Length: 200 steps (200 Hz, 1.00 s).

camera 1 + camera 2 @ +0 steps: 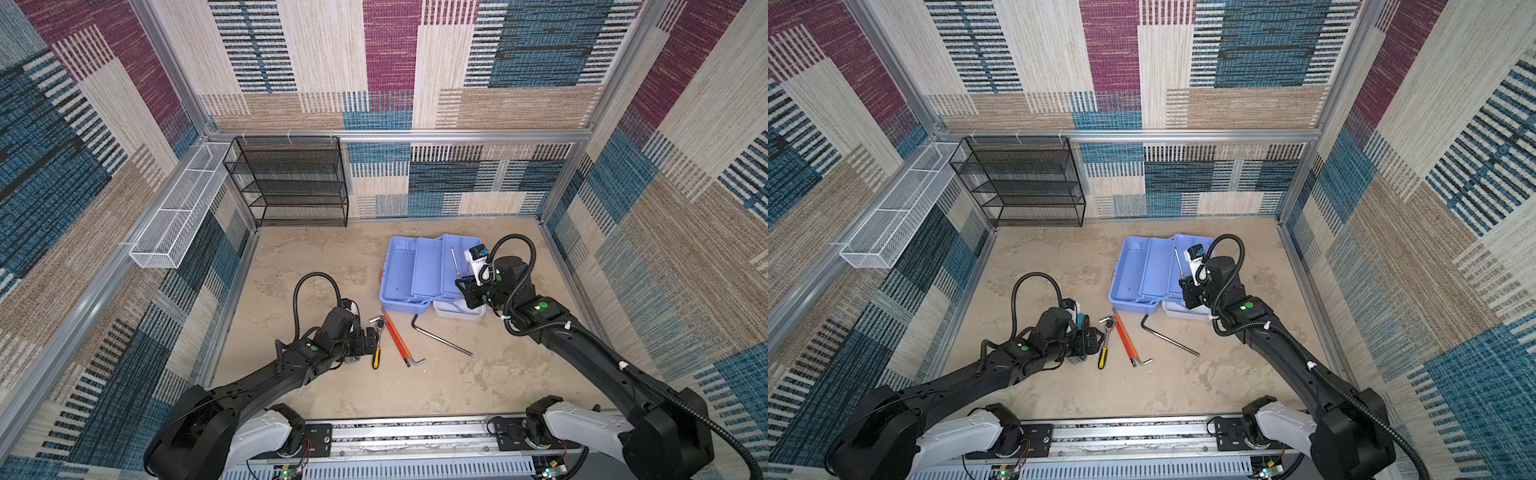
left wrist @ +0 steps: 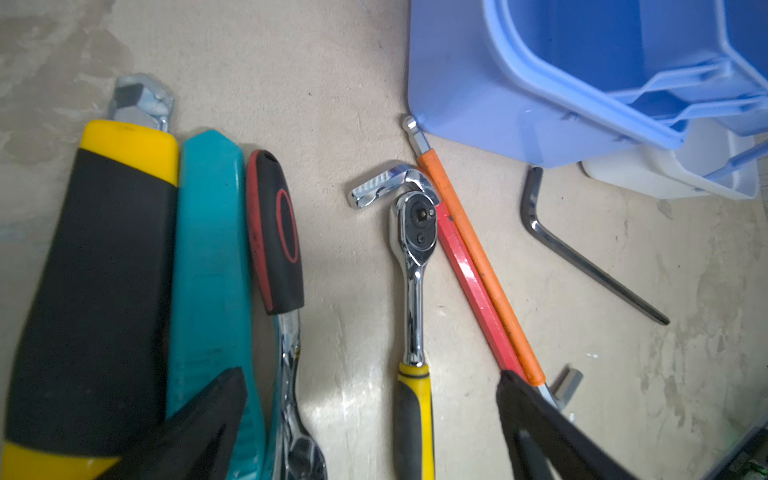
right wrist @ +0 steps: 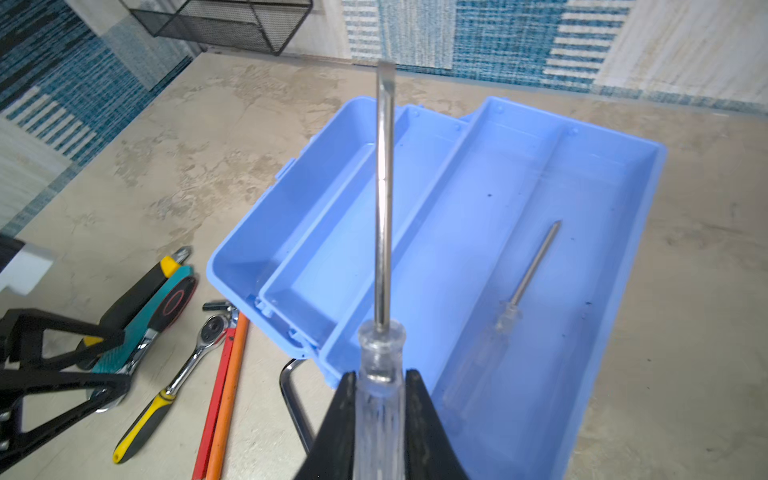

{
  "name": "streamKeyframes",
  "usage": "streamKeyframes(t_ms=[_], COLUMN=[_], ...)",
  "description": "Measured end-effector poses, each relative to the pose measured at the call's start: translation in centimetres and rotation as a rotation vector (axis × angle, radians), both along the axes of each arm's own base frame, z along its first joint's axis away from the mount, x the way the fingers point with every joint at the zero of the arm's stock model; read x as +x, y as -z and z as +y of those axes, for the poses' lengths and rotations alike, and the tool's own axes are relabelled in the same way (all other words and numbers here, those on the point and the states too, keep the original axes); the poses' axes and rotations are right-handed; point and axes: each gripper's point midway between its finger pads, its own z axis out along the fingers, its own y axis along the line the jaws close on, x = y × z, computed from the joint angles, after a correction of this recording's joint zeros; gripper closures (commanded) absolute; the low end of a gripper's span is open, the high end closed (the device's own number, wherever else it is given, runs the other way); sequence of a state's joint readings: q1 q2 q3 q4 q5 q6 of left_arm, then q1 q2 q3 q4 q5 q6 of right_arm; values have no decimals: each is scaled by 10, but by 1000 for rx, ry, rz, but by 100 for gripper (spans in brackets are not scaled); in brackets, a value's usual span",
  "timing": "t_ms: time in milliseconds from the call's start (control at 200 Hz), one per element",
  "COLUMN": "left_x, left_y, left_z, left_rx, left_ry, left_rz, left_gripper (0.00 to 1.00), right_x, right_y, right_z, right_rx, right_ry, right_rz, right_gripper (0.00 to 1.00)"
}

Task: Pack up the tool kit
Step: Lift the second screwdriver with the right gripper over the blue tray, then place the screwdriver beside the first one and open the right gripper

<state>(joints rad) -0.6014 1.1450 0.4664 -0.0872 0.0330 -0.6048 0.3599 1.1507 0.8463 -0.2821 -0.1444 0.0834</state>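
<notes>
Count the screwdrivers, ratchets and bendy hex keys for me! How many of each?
Screwdrivers: 2, the held screwdriver in the right gripper, the loose screwdriver in the tool kit.
Ratchets: 2, the yellow-handled ratchet, the red-and-black-handled ratchet.
Hex keys: 3, the orange hex key, the red hex key, the black hex key.
Total: 7.

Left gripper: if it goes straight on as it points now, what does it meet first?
Probably the yellow-handled ratchet, lying just ahead of the open left gripper; depth is unclear.
</notes>
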Motion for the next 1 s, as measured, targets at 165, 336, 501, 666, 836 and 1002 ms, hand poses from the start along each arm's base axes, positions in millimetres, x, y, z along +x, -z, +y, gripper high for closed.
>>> streamKeyframes(t_ms=[165, 336, 501, 666, 836, 1002], left_x=[-3, -4, -5, -6, -6, -7], left_y=[0, 1, 4, 5, 5, 5], left_z=[-5, -9, -9, -10, -10, -11], left_rx=[3, 8, 16, 20, 22, 22], left_ry=[25, 37, 42, 46, 49, 54], left_rz=[-2, 3, 8, 9, 8, 8], left_gripper=[5, 5, 4, 5, 5, 5], right_x=[15, 23, 28, 33, 38, 39], right_y=[9, 20, 27, 35, 36, 36], right_z=[-29, -45, -49, -52, -53, -55], right_rx=[37, 67, 84, 95, 97, 96], right_ry=[119, 188, 214, 235, 245, 259], right_rz=[44, 93, 126, 159, 172, 171], right_gripper=[89, 88, 88, 84, 72, 48])
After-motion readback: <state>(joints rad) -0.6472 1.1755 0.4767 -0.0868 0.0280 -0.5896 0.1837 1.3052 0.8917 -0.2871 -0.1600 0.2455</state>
